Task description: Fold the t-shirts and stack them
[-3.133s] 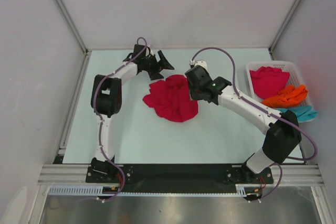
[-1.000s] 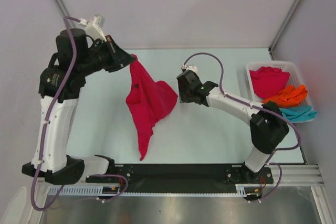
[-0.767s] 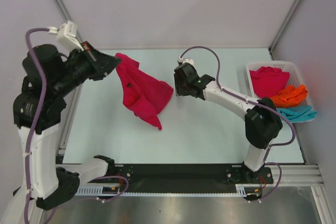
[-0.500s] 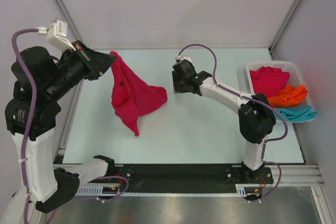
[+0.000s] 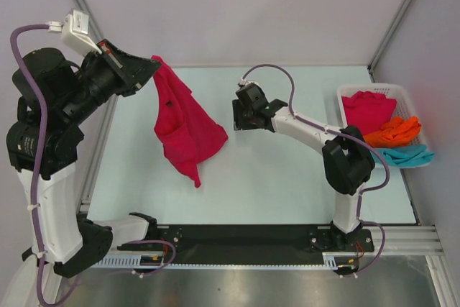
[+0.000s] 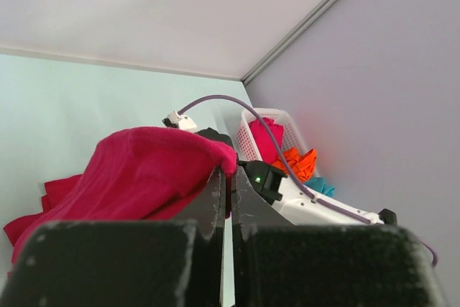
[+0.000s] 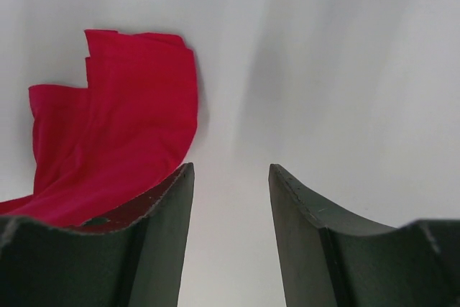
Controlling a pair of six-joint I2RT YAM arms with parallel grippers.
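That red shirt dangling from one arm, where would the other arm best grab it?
Likely the corner of the crimson shirt jutting toward the right gripper, approached from the shirt's right. The left gripper pinches its top, so the cloth drapes down; that corner is the loose edge nearest the open, empty gripper.

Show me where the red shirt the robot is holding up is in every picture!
Top view: the red shirt hangs left of the middle, pinched by the left fingers.
Left wrist view: the red shirt is at the lower left, draped over the shut fingers.
Right wrist view: the red shirt is on the left side.
Shared landmark: the pale table.
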